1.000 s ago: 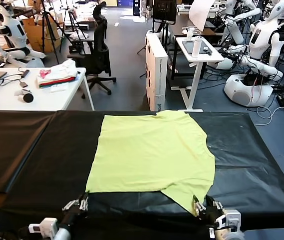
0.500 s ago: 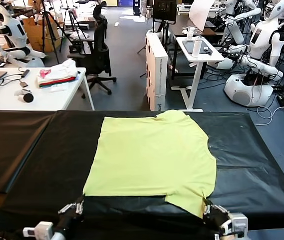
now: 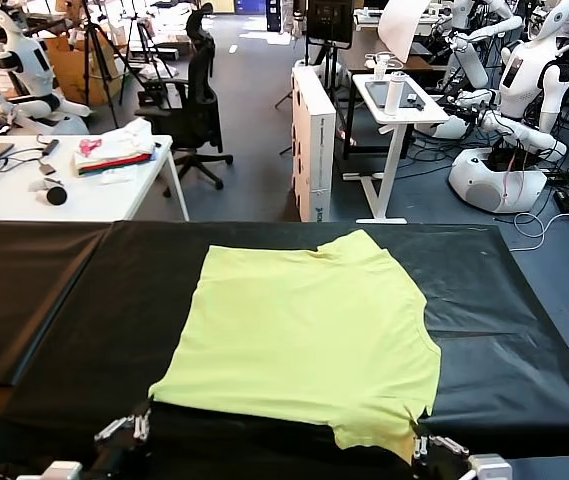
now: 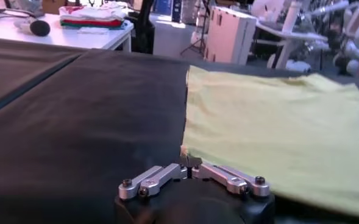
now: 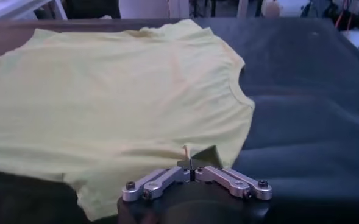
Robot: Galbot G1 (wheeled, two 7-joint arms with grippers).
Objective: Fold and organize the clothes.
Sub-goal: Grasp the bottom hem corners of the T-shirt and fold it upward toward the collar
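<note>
T-shirt [image 3: 304,335] lies flat on the black table [image 3: 74,300], spread mid-table and skewed toward the near edge, neck end toward the right.

Left gripper [image 4: 190,162] at the near edge of the table, fingers pressed together pinching the shirt's near-left corner. Right gripper [image 5: 193,162] also at the near edge, fingers pressed together on the shirt's near-right hem; the fabric there is pulled into a point.

No containers on the table. Behind the table, a white desk [image 3: 24,195] carries a cloth pile [image 3: 114,150] in white, pink and red, plus a dark round object [image 3: 56,195]. White box [image 3: 314,140] stands upright on the floor beyond the table's far edge; printing on it too small to read. No legible label on the shirt.
</note>
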